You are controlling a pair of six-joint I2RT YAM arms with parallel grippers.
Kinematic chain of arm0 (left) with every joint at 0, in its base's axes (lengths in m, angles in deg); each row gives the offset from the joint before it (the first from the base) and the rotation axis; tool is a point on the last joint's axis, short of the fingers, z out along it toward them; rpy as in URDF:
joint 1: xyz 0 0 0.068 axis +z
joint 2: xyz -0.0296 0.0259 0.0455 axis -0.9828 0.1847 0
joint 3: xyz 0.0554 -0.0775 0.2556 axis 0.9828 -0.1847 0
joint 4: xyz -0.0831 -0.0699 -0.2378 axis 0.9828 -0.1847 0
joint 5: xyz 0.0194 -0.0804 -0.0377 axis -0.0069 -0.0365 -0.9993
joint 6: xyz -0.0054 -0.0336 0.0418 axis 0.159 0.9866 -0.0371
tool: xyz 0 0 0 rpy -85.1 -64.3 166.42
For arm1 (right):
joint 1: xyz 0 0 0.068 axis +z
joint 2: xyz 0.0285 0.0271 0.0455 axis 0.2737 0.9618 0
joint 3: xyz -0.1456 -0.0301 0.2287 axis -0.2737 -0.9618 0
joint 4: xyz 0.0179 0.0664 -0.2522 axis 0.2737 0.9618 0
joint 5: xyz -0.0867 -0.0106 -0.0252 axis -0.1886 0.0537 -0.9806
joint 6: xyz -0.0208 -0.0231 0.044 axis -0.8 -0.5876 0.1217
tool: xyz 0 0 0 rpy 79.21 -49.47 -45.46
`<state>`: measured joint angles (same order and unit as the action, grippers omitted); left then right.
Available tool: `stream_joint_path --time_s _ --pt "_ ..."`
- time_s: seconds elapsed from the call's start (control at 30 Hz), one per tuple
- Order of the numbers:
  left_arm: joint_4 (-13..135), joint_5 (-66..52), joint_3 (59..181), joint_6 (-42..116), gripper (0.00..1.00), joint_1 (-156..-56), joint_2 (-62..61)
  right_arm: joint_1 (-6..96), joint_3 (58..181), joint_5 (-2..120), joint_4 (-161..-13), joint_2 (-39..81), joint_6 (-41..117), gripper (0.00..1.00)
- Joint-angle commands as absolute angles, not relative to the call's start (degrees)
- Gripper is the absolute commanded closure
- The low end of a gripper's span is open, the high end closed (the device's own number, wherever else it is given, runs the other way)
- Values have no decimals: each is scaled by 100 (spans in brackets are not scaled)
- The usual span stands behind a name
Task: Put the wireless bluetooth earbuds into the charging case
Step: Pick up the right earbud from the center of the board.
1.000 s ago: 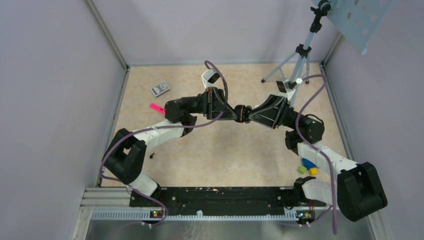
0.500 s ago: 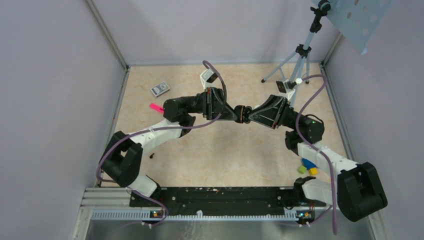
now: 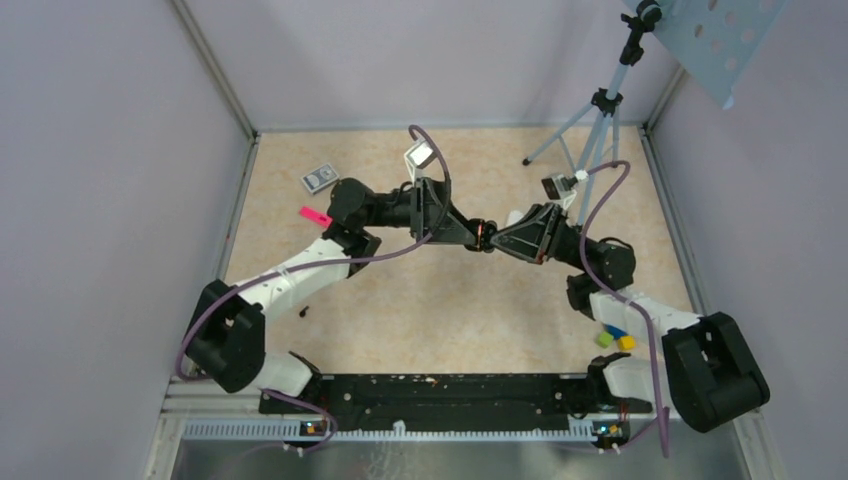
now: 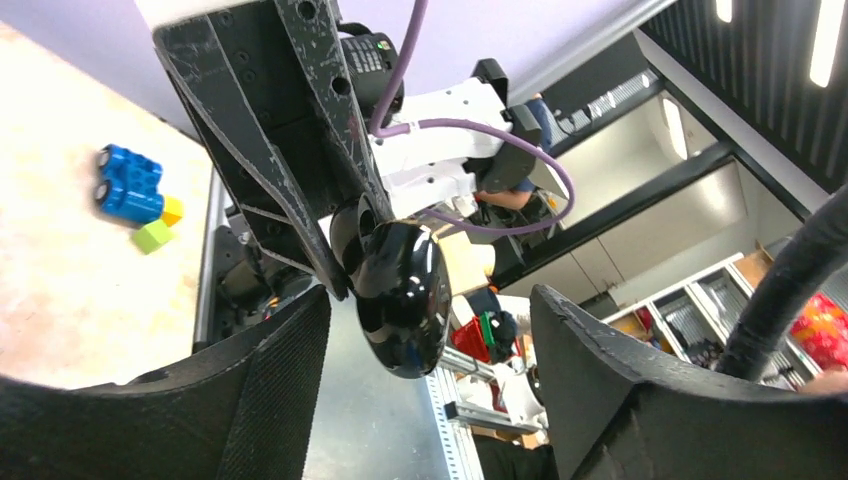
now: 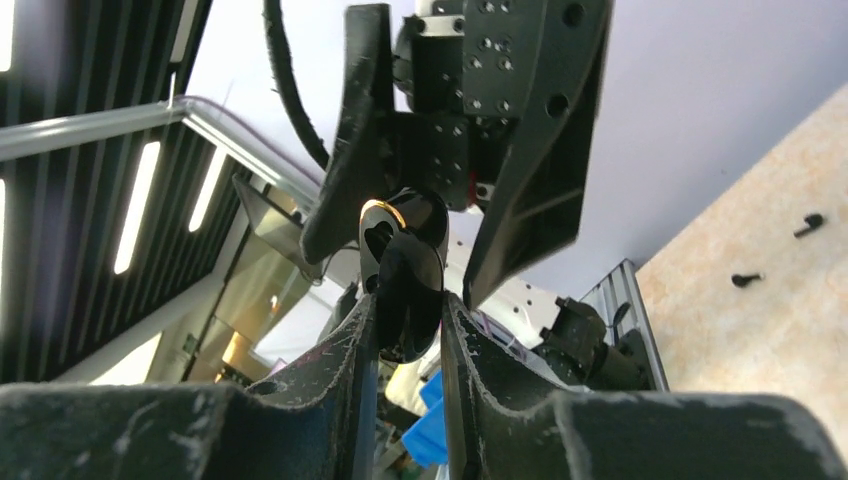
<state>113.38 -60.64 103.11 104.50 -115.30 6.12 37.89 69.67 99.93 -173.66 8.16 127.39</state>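
Top view: I log the left gripper (image 3: pixel 468 235) and the right gripper (image 3: pixel 498 240) tip to tip above the middle of the table (image 3: pixel 450 310), with the charging case (image 3: pixel 482 238) a small dark bit between them, raised off the surface. Also on the table are a small printed box (image 3: pixel 319 178) and a pink tag (image 3: pixel 314 216) at far left, a tripod (image 3: pixel 590 140) at far right, and coloured blocks (image 3: pixel 615 336) beside the right arm's base. Left wrist view: my left fingers (image 4: pixel 270 400) stand wide apart. The glossy black case (image 4: pixel 400 300) hangs in the gap between them with clear space on both sides, touching neither, and the right gripper's fingers hold it from above. The blocks (image 4: pixel 128 185) lie on the table beyond. Right wrist view: the right gripper (image 5: pixel 405 320) has both fingers pressed against the case (image 5: pixel 408 280), clamped on its lower half. A gold-coloured edge shows near its top. The left fingers (image 5: pixel 355 130) flank it, clear of it. Two small black screws (image 5: pixel 810 222) lie on the table at right.
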Motion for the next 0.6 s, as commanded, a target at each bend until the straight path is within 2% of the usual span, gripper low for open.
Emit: stream_joint_path --time_s 0.0,0.1,0.2,0.33,0.5,0.57 --pt "10848 -6089 10107 9884 20 -11294 367 3750 6651 9882 -18305 854 12521 100" --pt "10580 -6137 9967 9700 8 -11105 292 3718 6518 9904 -17775 772 12192 100" --pt "9319 -6054 9993 8897 2 -10949 108 3664 6449 9848 -16749 561 11719 100" --pt "6501 -5315 10284 7190 2 -10743 -196 3528 6511 9634 -14866 161 10980 100" --pt "4557 -4392 10298 6274 1 -10291 -583 3471 6926 9289 -12087 -190 9584 100" --pt "3839 -3569 10342 5995 1 -10069 -759 3477 7154 9062 -10996 -283 8989 100"
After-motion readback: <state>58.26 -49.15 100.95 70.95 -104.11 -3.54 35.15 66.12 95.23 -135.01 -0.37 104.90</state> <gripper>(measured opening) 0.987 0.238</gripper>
